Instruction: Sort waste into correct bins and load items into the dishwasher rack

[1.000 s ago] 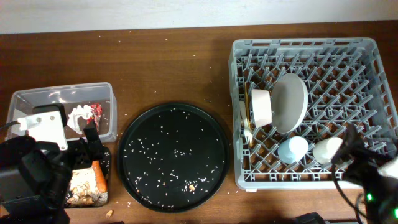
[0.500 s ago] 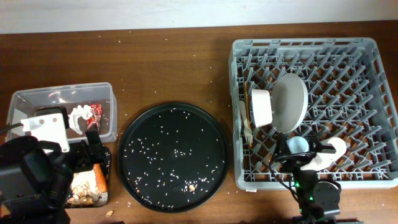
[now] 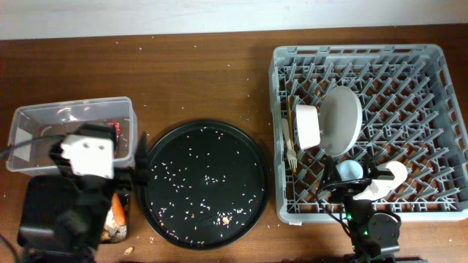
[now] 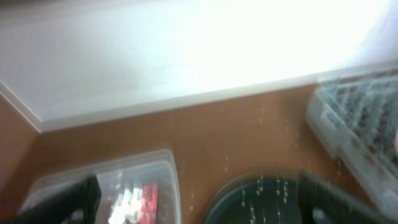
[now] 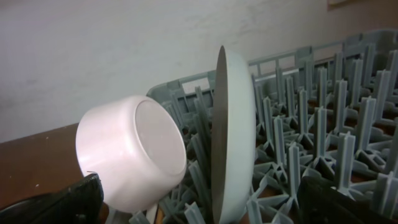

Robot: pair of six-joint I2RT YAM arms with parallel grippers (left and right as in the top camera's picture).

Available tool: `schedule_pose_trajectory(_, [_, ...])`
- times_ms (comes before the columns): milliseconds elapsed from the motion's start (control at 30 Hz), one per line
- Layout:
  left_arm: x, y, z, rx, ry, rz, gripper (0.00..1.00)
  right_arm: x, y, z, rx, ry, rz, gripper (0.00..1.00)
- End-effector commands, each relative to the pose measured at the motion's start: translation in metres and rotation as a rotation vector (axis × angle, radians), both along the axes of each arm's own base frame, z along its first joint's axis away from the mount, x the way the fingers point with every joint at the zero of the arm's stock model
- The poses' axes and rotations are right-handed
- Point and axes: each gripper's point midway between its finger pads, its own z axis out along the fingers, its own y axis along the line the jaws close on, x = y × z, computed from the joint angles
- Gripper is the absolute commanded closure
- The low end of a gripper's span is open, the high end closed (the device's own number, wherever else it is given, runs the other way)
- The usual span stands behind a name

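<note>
The grey dishwasher rack (image 3: 409,88) holds an upright white plate (image 3: 341,120), a white bowl (image 3: 308,126) on its side, a white fork (image 3: 290,152) and a light blue cup (image 3: 349,169). My right gripper (image 3: 355,184) is open and empty at the rack's near edge, facing the bowl (image 5: 130,155) and plate (image 5: 233,130); the cream cup is partly hidden under it. My left gripper (image 3: 130,153) is open and empty by the clear tub (image 3: 66,117), which holds a red wrapper (image 4: 148,198) and tissue (image 4: 124,202). A carrot (image 3: 118,210) and scraps (image 3: 117,232) lie in the shallow black tray, mostly hidden under the left arm.
A large round black tray (image 3: 203,139) dotted with rice grains lies between the tub and the rack, with a small brown crumb (image 3: 226,218) near its front. Rice grains are scattered on the brown table. A white wall runs along the far edge.
My left arm has swung up and to the right, so it now covers the shallow black tray and the tub's near edge. My right arm moved down to the rack's front edge within the last second and has since held still.
</note>
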Motion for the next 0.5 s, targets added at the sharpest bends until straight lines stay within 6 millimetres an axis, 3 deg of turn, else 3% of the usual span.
schedule_pose_trajectory(0, [-0.002, -0.016, -0.054, 0.025, -0.081, -0.09, 0.01, 0.0, -0.002, -0.003, 0.004, 0.0, -0.006, 0.01])
schedule_pose_trajectory(67, [-0.023, -0.012, -0.098, 0.011, -0.176, -0.09, 0.01, 0.0, -0.002, -0.003, 0.004, 0.0, -0.006, 0.01])
schedule_pose_trajectory(133, [-0.029, -0.004, -0.13, 0.009, -0.237, -0.057, 0.01, 0.0, -0.002, -0.003, 0.004, 0.0, -0.006, 0.01])
schedule_pose_trajectory(267, [-0.003, -0.003, -0.214, 0.013, -0.217, -0.038, 0.01, 0.0, -0.002, -0.003, 0.004, 0.0, -0.006, 0.01])
schedule_pose_trajectory(467, [-0.001, 0.007, -0.215, 0.017, -0.222, 0.002, 0.01, 0.0, -0.002, -0.003, 0.004, 0.0, -0.006, 0.01])
